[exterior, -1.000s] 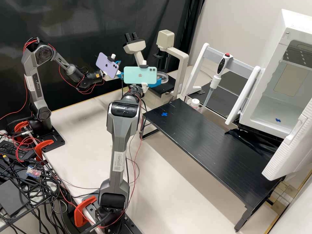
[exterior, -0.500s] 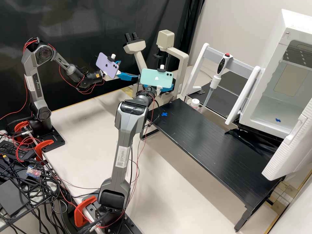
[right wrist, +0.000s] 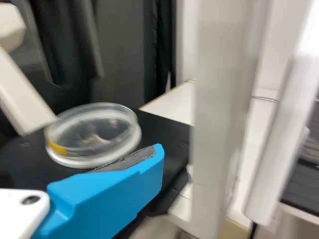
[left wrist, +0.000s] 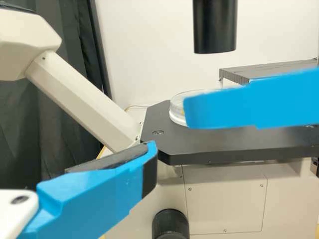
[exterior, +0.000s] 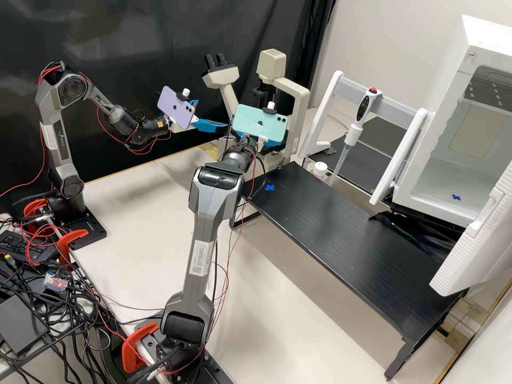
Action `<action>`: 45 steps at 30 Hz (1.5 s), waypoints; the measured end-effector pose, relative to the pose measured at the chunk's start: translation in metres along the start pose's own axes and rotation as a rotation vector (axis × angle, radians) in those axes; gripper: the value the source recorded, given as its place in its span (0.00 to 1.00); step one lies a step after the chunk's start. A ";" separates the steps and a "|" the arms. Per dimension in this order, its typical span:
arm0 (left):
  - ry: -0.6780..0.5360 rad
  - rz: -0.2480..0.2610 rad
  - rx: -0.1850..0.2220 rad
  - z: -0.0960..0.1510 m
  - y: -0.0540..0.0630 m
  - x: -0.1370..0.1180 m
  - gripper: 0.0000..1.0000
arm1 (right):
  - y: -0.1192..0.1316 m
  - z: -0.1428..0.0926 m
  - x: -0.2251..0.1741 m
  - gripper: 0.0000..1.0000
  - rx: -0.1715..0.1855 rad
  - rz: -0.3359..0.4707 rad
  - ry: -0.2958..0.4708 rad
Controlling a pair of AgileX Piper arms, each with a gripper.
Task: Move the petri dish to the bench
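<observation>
At the microscope stage in the high view, my right gripper (exterior: 277, 140) stands partly hidden by its green phone; my left gripper (exterior: 212, 115) hangs left of it, fingers apart. The right wrist view has the clear petri dish (right wrist: 94, 134), marked yellow, flat on the black stage, just beyond one finger of my right gripper (right wrist: 155, 158), which is open. In the left wrist view a right-arm finger (left wrist: 249, 104) crosses in front of the petri dish (left wrist: 176, 108), while my left gripper (left wrist: 151, 157) is open with nothing held, short of the stage.
The microscope (exterior: 298, 106) rises around the stage. To its right are a pipette (exterior: 358, 120) on a white stand and a white-capped bottle (exterior: 319, 169). A low black bench (exterior: 346, 240) bears a blue cross; the white incubator (exterior: 442, 160) stands open at right.
My right arm has swung to the right, its phone tilting and now covering the dish that showed earlier in the high view. My left arm has kept still.
</observation>
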 end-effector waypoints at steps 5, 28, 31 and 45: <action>0.000 0.000 0.000 0.000 0.000 0.000 1.00 | 0.000 -0.021 -0.005 1.00 -0.040 0.010 0.043; 0.000 0.000 0.000 0.000 0.000 0.000 1.00 | -0.011 0.006 0.054 1.00 -0.055 0.077 -0.111; 0.000 0.000 0.000 0.000 0.000 0.000 1.00 | -0.015 0.011 0.059 1.00 -0.054 0.073 -0.127; 0.000 0.000 0.000 0.000 0.000 0.000 1.00 | -0.024 0.020 0.065 0.00 -0.077 0.062 -0.155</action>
